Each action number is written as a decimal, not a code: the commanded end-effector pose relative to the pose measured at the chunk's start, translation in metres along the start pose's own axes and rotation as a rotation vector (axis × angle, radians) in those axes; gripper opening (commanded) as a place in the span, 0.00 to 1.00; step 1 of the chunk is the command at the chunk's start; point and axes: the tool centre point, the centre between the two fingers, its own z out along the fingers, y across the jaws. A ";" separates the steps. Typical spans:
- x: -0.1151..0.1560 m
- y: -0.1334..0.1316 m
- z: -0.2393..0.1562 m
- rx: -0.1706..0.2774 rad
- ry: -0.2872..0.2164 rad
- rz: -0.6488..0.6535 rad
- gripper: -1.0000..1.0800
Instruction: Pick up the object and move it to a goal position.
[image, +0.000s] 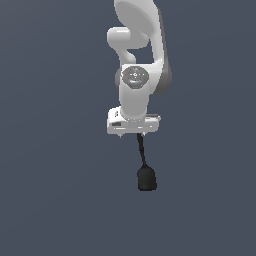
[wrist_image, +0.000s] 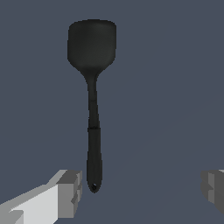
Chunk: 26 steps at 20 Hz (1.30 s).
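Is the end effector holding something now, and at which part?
Nothing is held. The end effector is open, and the black object's stem end lies beside one finger, not clamped.

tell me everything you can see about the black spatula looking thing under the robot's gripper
The matte black spatula-shaped object has a broad, rounded-shouldered head with a flat end, narrowing into a long thin handle that thickens toward its tip, where there is a small hole. It looks like dull plastic or rubber and appears intact. In the exterior view it extends below the white gripper, head farthest from it. In the wrist view the grey fingers stand wide apart; the handle tip lies close beside one, and contact cannot be confirmed.
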 end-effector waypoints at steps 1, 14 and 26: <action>0.000 0.000 0.000 0.000 0.000 0.000 0.96; -0.001 0.016 0.003 0.009 -0.014 0.043 0.96; 0.029 -0.015 0.043 -0.006 0.038 -0.019 0.96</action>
